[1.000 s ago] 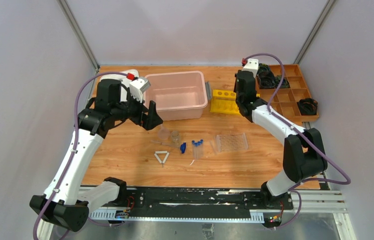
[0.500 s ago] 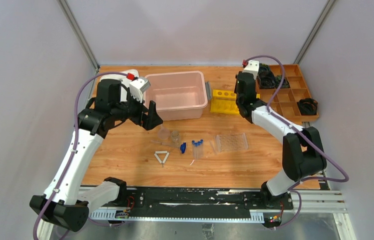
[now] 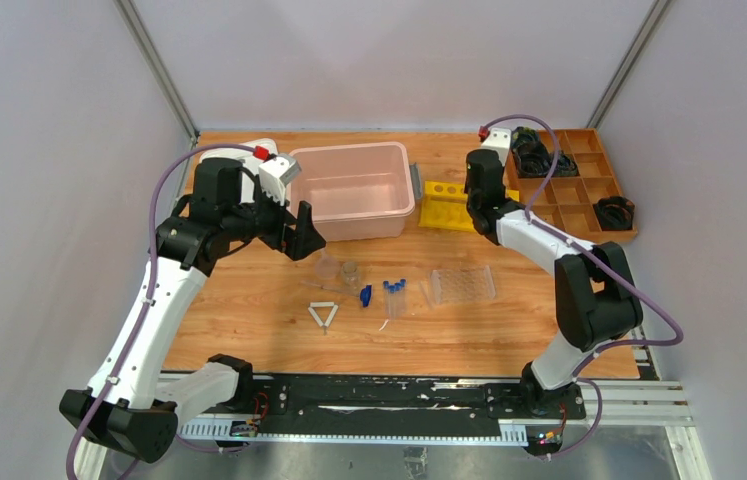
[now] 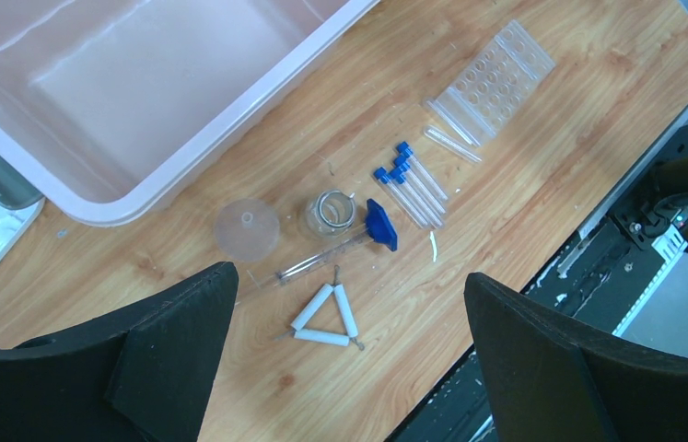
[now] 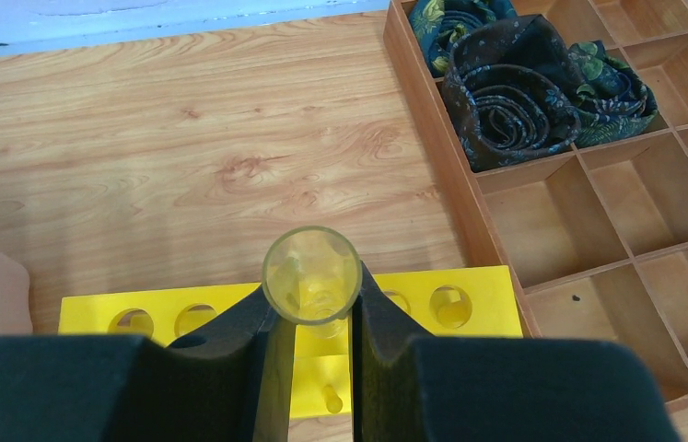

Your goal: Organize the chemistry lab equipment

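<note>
1. Top external: the left end effector [image 3: 301, 238] hovers beside the pink tub [image 3: 354, 190].
2. Left wrist: its fingers [image 4: 165, 368] stand apart above the triangle frame [image 4: 324, 318], blue-capped tubes [image 4: 409, 184] and tube tray [image 4: 492, 83] on the bench [image 4: 524, 184].
3. Right wrist: the right end effector [image 5: 312, 313] is clamped on a clear tube [image 5: 311, 273] over the yellow rack [image 5: 469, 290].

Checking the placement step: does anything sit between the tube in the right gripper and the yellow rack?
Nothing visible does. The right gripper holds the clear tube above the yellow rack, and the rack holes in view look empty; the tube and fingers hide the hole directly beneath.
</note>
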Controlling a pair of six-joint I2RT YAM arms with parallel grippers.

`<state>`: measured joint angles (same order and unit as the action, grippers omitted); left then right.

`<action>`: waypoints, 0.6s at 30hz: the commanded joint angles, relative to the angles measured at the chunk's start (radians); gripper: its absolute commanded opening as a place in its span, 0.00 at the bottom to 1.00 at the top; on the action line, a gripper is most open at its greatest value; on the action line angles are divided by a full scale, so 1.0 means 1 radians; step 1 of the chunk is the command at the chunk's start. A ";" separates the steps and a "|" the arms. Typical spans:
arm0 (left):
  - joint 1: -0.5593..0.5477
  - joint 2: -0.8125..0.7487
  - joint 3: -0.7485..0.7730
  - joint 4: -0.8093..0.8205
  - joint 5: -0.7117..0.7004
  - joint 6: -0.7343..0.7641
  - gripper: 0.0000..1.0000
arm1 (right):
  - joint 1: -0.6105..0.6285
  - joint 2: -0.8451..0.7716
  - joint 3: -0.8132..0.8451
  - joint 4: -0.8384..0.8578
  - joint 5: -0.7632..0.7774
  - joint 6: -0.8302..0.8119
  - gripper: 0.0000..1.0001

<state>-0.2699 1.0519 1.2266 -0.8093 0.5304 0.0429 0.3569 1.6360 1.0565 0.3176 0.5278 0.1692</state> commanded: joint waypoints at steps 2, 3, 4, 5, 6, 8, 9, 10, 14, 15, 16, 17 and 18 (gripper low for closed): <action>0.000 -0.001 0.023 0.009 0.004 0.015 1.00 | -0.012 0.025 -0.002 -0.007 0.027 0.033 0.09; 0.000 -0.002 0.021 0.009 0.001 0.018 1.00 | -0.013 0.028 0.001 -0.011 0.023 0.034 0.12; 0.000 -0.004 0.020 0.008 -0.001 0.020 1.00 | -0.013 0.033 0.004 -0.019 0.020 0.036 0.14; 0.000 -0.007 0.019 0.008 -0.004 0.023 1.00 | -0.013 0.037 0.007 -0.028 0.019 0.041 0.17; 0.000 -0.008 0.018 0.009 -0.007 0.024 1.00 | -0.012 0.039 0.009 -0.037 0.020 0.048 0.20; 0.000 -0.010 0.016 0.009 -0.010 0.025 1.00 | -0.012 0.042 0.005 -0.041 0.014 0.051 0.25; 0.001 -0.013 0.015 0.009 -0.010 0.024 1.00 | -0.012 0.042 0.002 -0.041 0.012 0.050 0.27; 0.000 -0.017 0.015 0.009 -0.008 0.022 1.00 | -0.012 0.042 -0.001 -0.041 0.013 0.049 0.29; 0.001 -0.025 0.013 0.009 0.004 0.014 1.00 | -0.011 0.040 -0.016 -0.032 0.000 0.040 0.40; 0.002 -0.026 0.013 0.009 0.005 0.014 1.00 | -0.012 0.037 -0.019 -0.031 -0.008 0.041 0.41; 0.001 -0.027 0.014 0.009 0.005 0.013 1.00 | -0.012 0.033 -0.020 -0.034 -0.016 0.044 0.42; 0.001 -0.028 0.016 0.009 0.004 0.014 1.00 | -0.012 0.026 -0.022 -0.038 -0.020 0.050 0.43; 0.001 -0.029 0.017 0.009 0.003 0.015 1.00 | -0.012 0.019 -0.024 -0.045 -0.021 0.057 0.44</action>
<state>-0.2699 1.0462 1.2266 -0.8093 0.5274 0.0532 0.3569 1.6749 1.0523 0.2829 0.5182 0.2016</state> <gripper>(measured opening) 0.997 0.422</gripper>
